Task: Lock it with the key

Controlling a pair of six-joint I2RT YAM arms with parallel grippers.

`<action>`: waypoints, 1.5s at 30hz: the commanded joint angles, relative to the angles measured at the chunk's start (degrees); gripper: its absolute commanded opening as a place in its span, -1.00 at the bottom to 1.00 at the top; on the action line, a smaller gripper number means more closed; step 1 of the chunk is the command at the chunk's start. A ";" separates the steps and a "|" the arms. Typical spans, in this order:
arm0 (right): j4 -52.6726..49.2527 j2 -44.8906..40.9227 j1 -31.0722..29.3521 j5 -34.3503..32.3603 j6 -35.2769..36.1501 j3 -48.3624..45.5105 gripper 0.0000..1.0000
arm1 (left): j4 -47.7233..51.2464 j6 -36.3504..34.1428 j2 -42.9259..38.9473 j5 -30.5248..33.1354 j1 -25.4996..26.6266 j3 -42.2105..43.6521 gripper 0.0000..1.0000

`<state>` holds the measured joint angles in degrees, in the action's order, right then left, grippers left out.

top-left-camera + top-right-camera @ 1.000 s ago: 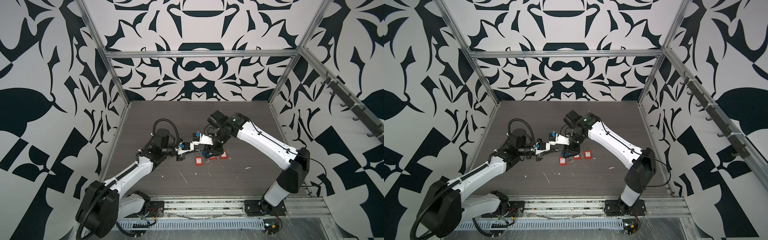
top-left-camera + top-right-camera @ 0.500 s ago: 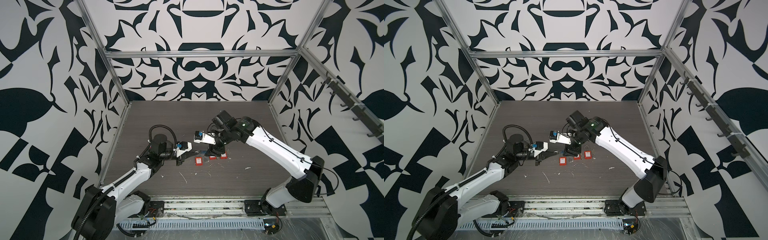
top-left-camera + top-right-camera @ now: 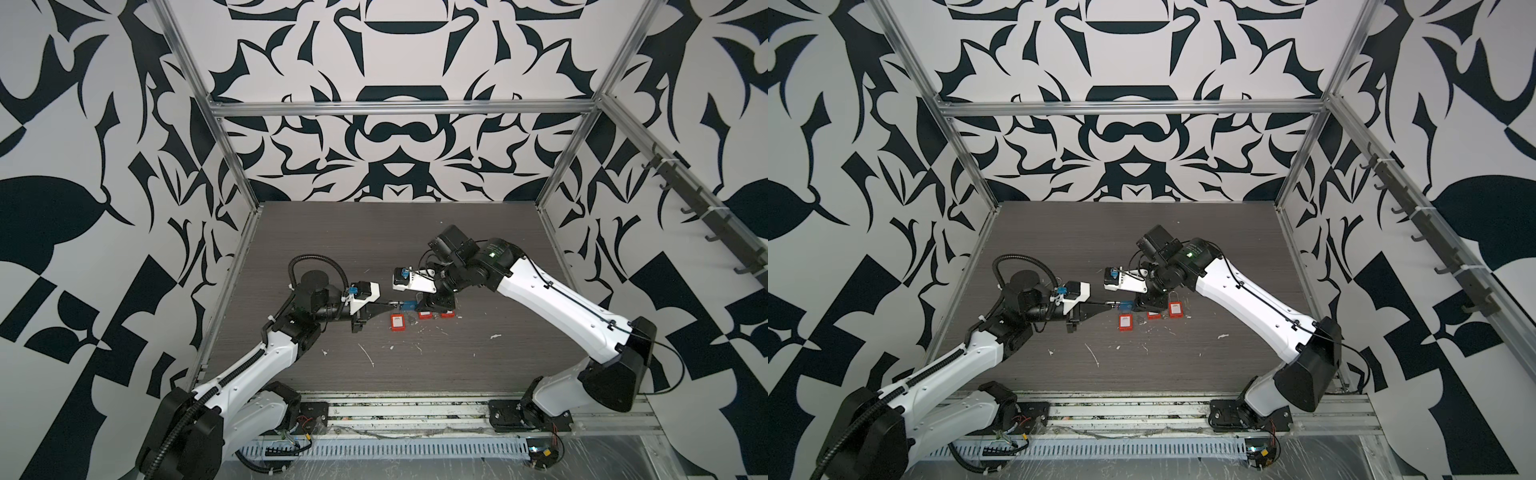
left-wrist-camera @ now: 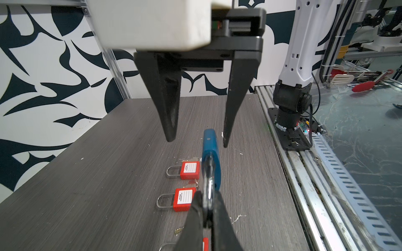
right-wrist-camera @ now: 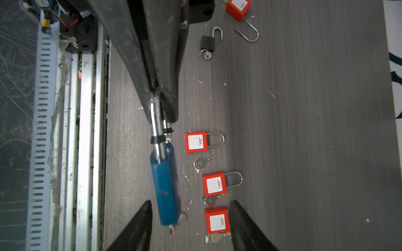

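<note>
The left gripper [image 4: 207, 196] is pressed together on the steel shackle of the blue padlock [image 5: 165, 191]. It holds the lock in the air above the table, with the body pointing toward the right arm. The right gripper [image 5: 190, 202] has its fingers apart, one close on each side of the far end of the blue body. Something small sticks out at that end, too blurred to name.

Below lie four red padlocks [image 5: 195, 142]: three in a row, and one apart with an open shackle. One black padlock [image 5: 206, 43] lies beside that one. Three keys [image 5: 203, 162] lie on the table along the row.

The table [image 3: 457, 365] is dark grey wood grain with white crumbs on it. The walls [image 3: 395, 145] carry black-and-white patterns.
</note>
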<state>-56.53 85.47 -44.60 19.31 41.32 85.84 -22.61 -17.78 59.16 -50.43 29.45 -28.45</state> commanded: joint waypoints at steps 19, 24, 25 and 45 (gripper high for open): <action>3.12 -1.38 -0.12 9.24 3.55 -2.73 -0.62 | -5.01 5.08 -0.23 -3.27 1.30 0.68 -1.00; 4.29 -2.08 -0.40 9.17 3.93 -3.08 -0.70 | -4.90 5.50 0.22 -3.26 1.83 0.34 -1.00; 4.49 -2.22 -0.48 9.53 4.00 -3.12 -0.72 | -4.90 5.56 0.32 -3.22 2.08 0.32 -1.00; 15.04 -3.01 -1.02 19.76 1.63 -3.48 -0.92 | -13.06 2.21 4.62 5.87 11.23 2.25 -1.00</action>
<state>-58.65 84.01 -43.88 27.55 46.44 81.21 -29.69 -14.41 61.80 -45.25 37.78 -26.44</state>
